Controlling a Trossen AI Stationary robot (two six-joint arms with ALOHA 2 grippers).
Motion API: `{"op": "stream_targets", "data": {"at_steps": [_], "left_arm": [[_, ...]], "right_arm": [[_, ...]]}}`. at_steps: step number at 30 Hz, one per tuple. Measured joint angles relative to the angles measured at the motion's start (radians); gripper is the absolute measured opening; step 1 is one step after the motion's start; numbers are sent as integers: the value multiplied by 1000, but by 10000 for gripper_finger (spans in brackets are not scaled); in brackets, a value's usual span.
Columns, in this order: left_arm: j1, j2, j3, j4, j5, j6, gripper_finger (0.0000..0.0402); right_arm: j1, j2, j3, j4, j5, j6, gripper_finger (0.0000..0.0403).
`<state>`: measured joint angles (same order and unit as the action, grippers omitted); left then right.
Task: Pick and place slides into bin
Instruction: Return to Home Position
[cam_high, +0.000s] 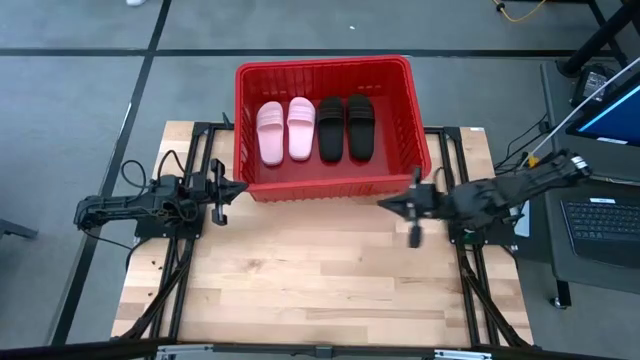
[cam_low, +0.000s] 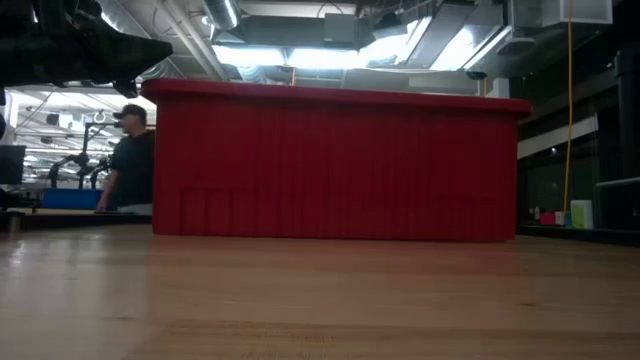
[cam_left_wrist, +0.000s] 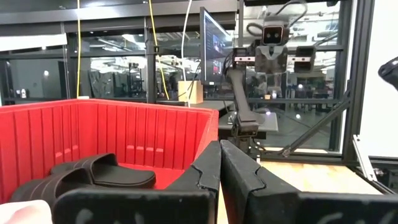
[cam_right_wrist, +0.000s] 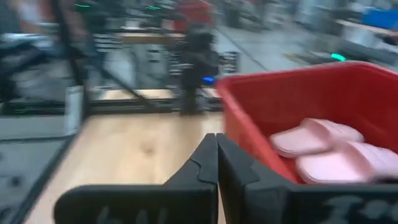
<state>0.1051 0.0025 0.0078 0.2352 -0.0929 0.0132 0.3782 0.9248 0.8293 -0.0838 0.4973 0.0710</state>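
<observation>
The red bin (cam_high: 415, 130) stands at the table's far middle. Inside it lie side by side two pale pink slides (cam_high: 285, 130) on the left and two black slides (cam_high: 345, 127) on the right, soles down on the bin's floor. My left gripper (cam_high: 238, 187) is shut and empty, just off the bin's near left corner. My right gripper (cam_high: 385, 204) is shut and empty, off the bin's near right corner. The black slides show in the left wrist view (cam_left_wrist: 99, 174), the pink ones in the right wrist view (cam_right_wrist: 323, 146).
The bare wooden tabletop (cam_high: 320, 270) stretches in front of the bin. Black frame rails (cam_high: 180, 280) run along both sides of the table. A laptop (cam_high: 600, 220) sits on a stand to the right. A person (cam_low: 130, 160) stands in the room behind.
</observation>
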Motion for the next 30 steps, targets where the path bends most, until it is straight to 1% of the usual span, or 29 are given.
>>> {"op": "stream_targets", "data": {"at_steps": [2, 4, 7, 10, 12, 16, 20, 21, 23, 27, 28, 30], "left_arm": [[0, 0, 0, 0, 0, 0, 4], [0, 0, 0, 0, 0, 0, 4], [0, 0, 0, 0, 0, 0, 4], [0, 0, 0, 0, 0, 0, 4], [0, 0, 0, 0, 0, 0, 4], [0, 0, 0, 0, 0, 0, 2], [0, 0, 0, 0, 0, 0, 5], [0, 0, 0, 0, 0, 0, 6], [0, 0, 0, 0, 0, 0, 5], [0, 0, 0, 0, 0, 0, 2], [0, 0, 0, 0, 0, 0, 2], [0, 0, 0, 0, 0, 0, 3]], "right_arm": [[0, -101, -59, -1, -85, -31, 2], [1, -197, -109, -9, -133, -32, 7], [0, -319, -172, -11, -142, 1, 22], [0, -406, -219, -9, -142, 3, 35], [0, -449, -245, 5, -142, -18, 40], [-10, -506, -303, 26, -143, -130, 43], [-12, -586, -379, 28, -154, -134, 44], [-20, -618, -407, 29, -176, -142, 44], [-51, -706, -467, 18, -257, -166, 44], [-118, -899, -543, 5, -487, -179, 45], [-130, -927, -556, -13, -526, -176, 45], [-145, -921, -565, -28, -545, -172, 45]]}}
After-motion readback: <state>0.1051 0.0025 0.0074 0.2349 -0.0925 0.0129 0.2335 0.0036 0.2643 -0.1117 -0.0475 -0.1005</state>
